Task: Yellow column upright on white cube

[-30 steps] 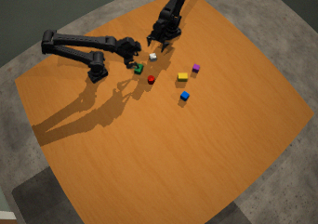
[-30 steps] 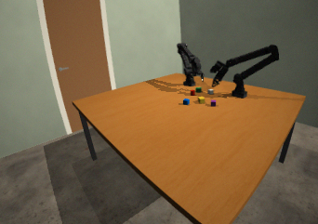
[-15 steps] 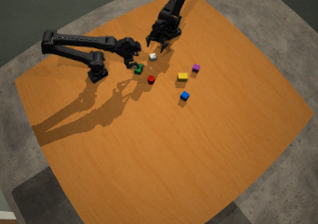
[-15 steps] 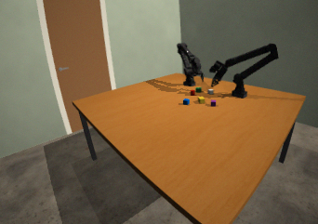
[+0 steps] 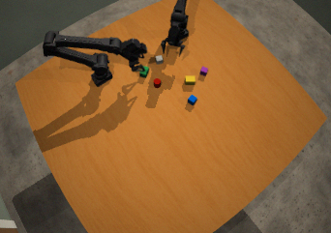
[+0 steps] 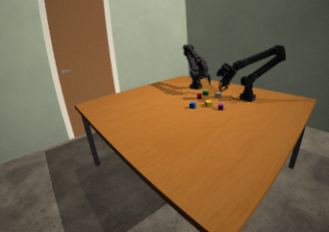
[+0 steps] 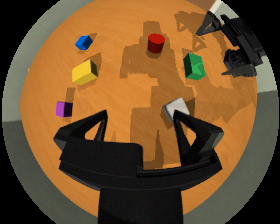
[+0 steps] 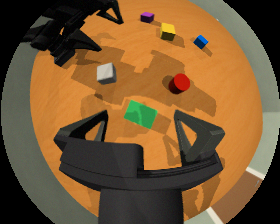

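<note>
The yellow column (image 5: 190, 79) lies on the table between the purple and blue cubes, apart from both grippers; it also shows in the left wrist view (image 7: 84, 71) and the right wrist view (image 8: 168, 31). The white cube (image 5: 159, 59) sits on the table just below and beside my left gripper (image 5: 173, 47). In the left wrist view the cube (image 7: 175, 108) is close to one finger of the open left gripper (image 7: 139, 118). My right gripper (image 5: 137, 62) (image 8: 141, 113) is open and empty, hovering by the green block. The white cube (image 8: 105, 72) lies beyond it.
A green block (image 5: 146, 71) lies under my right gripper. A red cylinder (image 5: 157, 82) stands just in front of it. A purple cube (image 5: 203, 70) and a blue cube (image 5: 192, 99) lie near the yellow column. The two arms are close together over the white cube.
</note>
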{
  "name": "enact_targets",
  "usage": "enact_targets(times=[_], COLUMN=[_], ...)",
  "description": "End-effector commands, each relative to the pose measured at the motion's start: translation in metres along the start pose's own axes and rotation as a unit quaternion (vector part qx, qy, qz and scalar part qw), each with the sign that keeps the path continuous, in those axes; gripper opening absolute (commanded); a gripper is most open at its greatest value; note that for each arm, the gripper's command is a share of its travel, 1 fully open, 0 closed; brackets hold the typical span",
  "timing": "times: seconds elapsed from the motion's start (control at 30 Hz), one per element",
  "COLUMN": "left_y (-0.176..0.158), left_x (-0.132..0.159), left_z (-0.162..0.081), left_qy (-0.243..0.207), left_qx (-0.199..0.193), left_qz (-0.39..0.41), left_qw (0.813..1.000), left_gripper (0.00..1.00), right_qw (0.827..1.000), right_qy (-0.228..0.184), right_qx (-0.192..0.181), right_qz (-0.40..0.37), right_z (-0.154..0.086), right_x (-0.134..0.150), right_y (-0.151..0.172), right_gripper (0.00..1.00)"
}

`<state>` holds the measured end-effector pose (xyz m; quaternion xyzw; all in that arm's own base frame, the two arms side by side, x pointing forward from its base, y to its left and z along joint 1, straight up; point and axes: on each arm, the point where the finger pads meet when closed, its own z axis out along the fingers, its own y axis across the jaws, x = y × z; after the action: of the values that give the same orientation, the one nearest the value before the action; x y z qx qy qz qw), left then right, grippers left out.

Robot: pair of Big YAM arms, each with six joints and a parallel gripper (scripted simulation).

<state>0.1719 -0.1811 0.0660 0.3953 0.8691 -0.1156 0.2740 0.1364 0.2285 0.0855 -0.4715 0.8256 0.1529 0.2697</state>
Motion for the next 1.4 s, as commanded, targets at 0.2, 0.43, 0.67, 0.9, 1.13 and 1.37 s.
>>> enact_targets(times=[0.2,0.43,0.67,0.9,1.13,1.37], left_y=[0.109,0.183,0.214,0.222,0.222,0.21], left_x=[-0.035,-0.032,-0.031,-0.032,-0.032,-0.042], left_z=[-0.009,-0.008,-0.008,-0.006,-0.006,0.003], left_qy=[-0.031,-0.03,-0.029,-0.026,-0.026,-0.026], left_qx=[-0.095,-0.163,-0.192,-0.198,-0.198,-0.184], left_qz=[-0.143,-0.246,-0.283,-0.281,-0.281,-0.272], left_qw=[0.985,0.955,0.939,0.939,0.939,0.944], left_gripper=[1.0,1.0,1.0,1.0,1.0,1.0], right_qw=[1.0,1.0,1.0,1.0,1.0,1.0], right_qy=[-0.001,-0.001,-0.001,-0.001,-0.001,-0.001], right_qx=[0.0,0.0,0.0,0.0,0.0,0.0], right_qz=[0.002,0.002,0.002,0.002,0.002,0.002], right_z=[-0.002,-0.002,-0.002,-0.002,-0.002,-0.002], right_x=[-0.002,-0.002,-0.002,-0.002,-0.002,-0.002], right_y=[0.0,0.0,0.0,0.0,0.0,0.0], right_gripper=[1.0,1.0,1.0,1.0,1.0,1.0])
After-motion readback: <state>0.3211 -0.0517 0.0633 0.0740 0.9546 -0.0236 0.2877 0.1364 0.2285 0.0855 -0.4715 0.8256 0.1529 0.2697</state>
